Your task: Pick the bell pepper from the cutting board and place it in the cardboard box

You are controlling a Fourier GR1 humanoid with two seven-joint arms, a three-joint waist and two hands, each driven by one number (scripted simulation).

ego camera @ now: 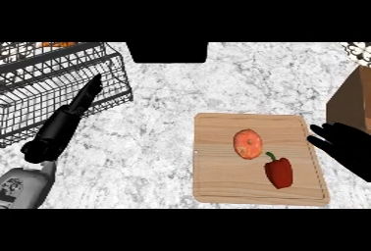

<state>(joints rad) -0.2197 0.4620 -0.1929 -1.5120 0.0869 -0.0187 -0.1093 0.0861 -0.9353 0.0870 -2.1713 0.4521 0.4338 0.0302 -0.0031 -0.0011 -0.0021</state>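
Your right hand (346, 147) hovers at the cutting board's (217, 186) right edge, at about 3 o'clock from the board's middle, its fingers (322, 133) spread, pointing toward 10 o'clock and holding nothing. The bell pepper (279, 171) lies on the board at roughly 5 o'clock from the middle, stem toward 11 o'clock, just beside an orange, speckled round vegetable (248, 144) at its 11 o'clock; whether the two touch is hard to tell. The step in hand looks like the reach, so bring the hand in from the 3 o'clock side and down over the pepper's broad lower body instead of the thin curved stem, keeping the fingers off the orange neighbour so it does not roll. The pepper is glossy, dark red and tapered, likely slick, so close across its widest part. The board is pale wood with a straight grain and rounded corners. The cardboard box (353, 105), brown and matte, stands at 1 o'clock, near the hand; only part of it shows. Your left hand (62, 127) rests with straight fingers toward 1 o'clock, beside a black wire basket (51, 78) on the mottled grey stone bench (159, 127).
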